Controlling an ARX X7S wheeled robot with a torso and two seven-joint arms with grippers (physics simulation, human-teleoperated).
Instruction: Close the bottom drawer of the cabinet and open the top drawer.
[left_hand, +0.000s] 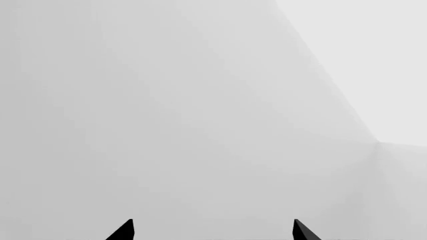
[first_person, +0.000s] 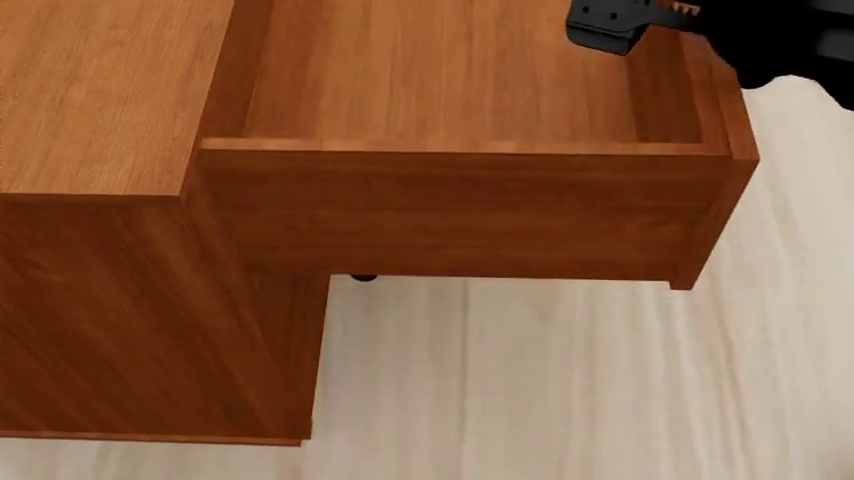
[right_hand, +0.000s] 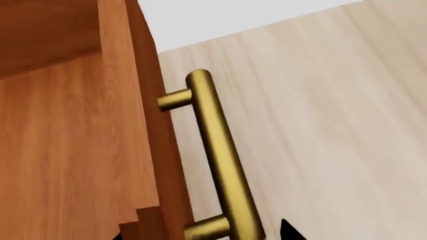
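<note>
The cabinet (first_person: 107, 90) fills the left of the head view. Its top drawer (first_person: 454, 210) stands pulled far out to the right, its inside bare. The bottom drawer is hidden under it. In the right wrist view the top drawer's brass bar handle (right_hand: 217, 150) runs along the drawer front (right_hand: 143, 150). My right gripper (right_hand: 203, 234) is open, one fingertip on each side of the handle and front, not pressing on either. The right arm (first_person: 747, 35) reaches over the drawer's far front corner. My left gripper (left_hand: 213, 231) is open and holds nothing, facing a blank grey wall.
Pale wood floor (first_person: 561, 380) lies below and to the right of the cabinet. A small dark stub (first_person: 363, 277) shows just under the open drawer by the cabinet's front edge. A grey wall corner (left_hand: 377, 142) is in the left wrist view.
</note>
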